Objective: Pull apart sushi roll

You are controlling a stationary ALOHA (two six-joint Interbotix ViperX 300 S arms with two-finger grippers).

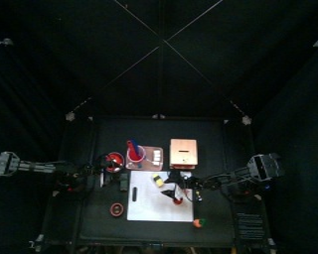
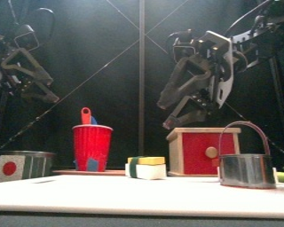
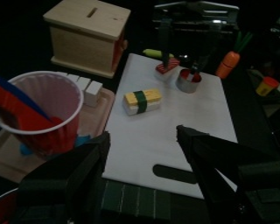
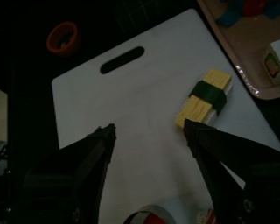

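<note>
Left wrist view: looks down on the sushi roll (image 3: 143, 101), a small pale yellow chunk with a dark green band round its middle. Lies flat on the white board (image 3: 166, 144), near the side by the red cup (image 3: 43, 109) and the wooden box (image 3: 87, 33). Touched by nothing yet. Beside the board, the left gripper (image 3: 140, 140) with its jaws spread wide and nothing between them. Same for the right gripper (image 4: 149, 128): wide apart, holding nothing, hanging over the board just beside the roll. Looks like the reaching step, before any grab. Next, probably: bring one gripper down on each end of the roll, squeeze both, then pull the two ends away from each other. Calls for care, with so little roll to share. Hard to tell where the roll splits, or if there is a seam under the green band. Little things at the board's far end: a red-and-white one and a round metal one. Only a speck in the top view.
</note>
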